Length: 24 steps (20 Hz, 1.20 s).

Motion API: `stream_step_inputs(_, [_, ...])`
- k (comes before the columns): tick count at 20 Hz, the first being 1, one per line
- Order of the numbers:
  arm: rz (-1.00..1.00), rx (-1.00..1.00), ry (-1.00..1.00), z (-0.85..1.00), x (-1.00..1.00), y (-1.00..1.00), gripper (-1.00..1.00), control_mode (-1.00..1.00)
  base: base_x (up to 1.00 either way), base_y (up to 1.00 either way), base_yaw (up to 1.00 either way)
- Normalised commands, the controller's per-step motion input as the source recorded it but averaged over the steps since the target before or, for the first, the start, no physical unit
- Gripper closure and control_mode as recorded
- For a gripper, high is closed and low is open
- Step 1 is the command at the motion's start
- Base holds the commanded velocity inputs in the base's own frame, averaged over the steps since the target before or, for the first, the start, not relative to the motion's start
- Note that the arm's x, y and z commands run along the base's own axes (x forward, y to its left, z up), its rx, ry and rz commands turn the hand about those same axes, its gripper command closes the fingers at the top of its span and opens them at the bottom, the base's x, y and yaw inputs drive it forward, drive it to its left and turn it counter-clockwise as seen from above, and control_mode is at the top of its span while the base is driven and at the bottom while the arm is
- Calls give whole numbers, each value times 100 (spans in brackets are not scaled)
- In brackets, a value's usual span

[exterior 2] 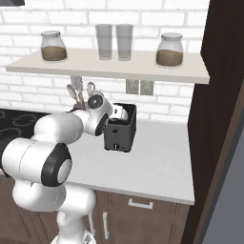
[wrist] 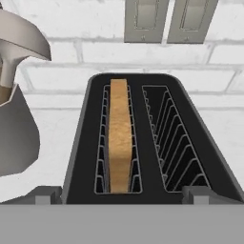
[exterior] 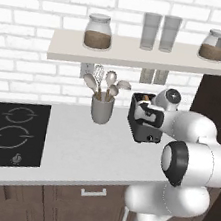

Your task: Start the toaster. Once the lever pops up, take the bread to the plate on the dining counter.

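Observation:
The dark toaster [exterior: 141, 128] [exterior 2: 122, 133] [wrist: 147, 143] stands on the white counter against the brick wall. A slice of bread [wrist: 119, 138] stands on edge in its left slot, and the right slot is empty. In the left base view the bread [exterior: 146, 96] just peeks out of the top. My gripper [exterior: 147, 109] [exterior 2: 119, 113] [wrist: 125, 195] hovers just above the toaster's front edge, open, with a fingertip [wrist: 47, 195] on each side of the slots and nothing between them. The plate and the dining counter are out of view.
A grey utensil cup [exterior: 101, 109] [wrist: 14, 133] with spoons and a whisk stands just left of the toaster. A black cooktop [exterior: 8, 131] lies further left. A shelf [exterior: 141, 56] with jars and glasses hangs overhead. A dark tall panel [exterior 2: 224, 119] bounds the right.

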Motion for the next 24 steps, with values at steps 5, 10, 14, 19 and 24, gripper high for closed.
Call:
stream_step_inputs(5, [0,-2,0,0,17,0,-100,-100,0,0,0])
stream_step_inputs(10, [0,0,0,0,21,0,-100,-100,0,0,0])
stream_step_inputs(14, [0,0,0,0,19,0,-100,-100,0,0,0])
stream_step_inputs(19, [0,0,0,0,4,-4,-100,-100,0,0,0])
stream_step_inputs(24, [0,1,0,0,0,-1,-100,-100,0,0,0])
